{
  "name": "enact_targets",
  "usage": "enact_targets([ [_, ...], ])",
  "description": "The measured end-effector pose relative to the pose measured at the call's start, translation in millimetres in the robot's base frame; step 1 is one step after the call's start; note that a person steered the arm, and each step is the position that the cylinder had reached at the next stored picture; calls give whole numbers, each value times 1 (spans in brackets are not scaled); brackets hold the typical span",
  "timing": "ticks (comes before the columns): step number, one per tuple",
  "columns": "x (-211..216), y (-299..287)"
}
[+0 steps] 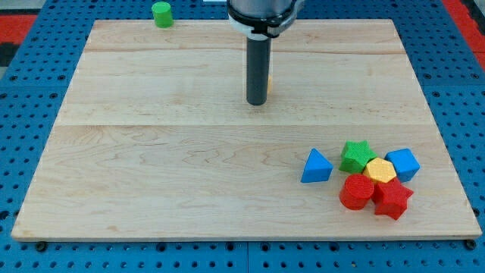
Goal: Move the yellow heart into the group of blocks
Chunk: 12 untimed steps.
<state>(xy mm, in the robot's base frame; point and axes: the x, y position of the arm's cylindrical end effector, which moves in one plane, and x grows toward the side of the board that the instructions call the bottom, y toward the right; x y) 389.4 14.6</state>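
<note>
Red star (393, 199) fronts the group at five o'clock. My tip (257, 101), clawless, hides most of the yellow heart (269, 81), positioned at twelve o'clock, presumably for pushing.

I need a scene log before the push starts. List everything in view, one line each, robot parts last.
green cylinder: 1, green, board's top edge, the view's upper left.
yellow heart: 1, yellow, almost hidden behind the rod, upper centre; shape not discernible.
blue triangle: 1, blue, left of the group, the view's lower right.
green star: 1, green, group's top.
yellow hexagon: 1, yellow, group's middle.
blue cube: 1, blue, group's right.
red cylinder: 1, red, group's bottom left.
red star: 1, red, group's bottom right.
wooden board: 1, light wood.
my tip: 1, dark, beside the yellow heart.
</note>
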Motion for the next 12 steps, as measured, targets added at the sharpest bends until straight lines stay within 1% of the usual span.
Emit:
enact_targets([
  [2, -30, -43],
  [3, -55, -34],
  [4, -66, 3],
  [5, -48, 38],
  [6, -11, 48],
  [7, -4, 21],
  [9, -5, -60],
  [10, 2, -81],
  [12, 35, -91],
])
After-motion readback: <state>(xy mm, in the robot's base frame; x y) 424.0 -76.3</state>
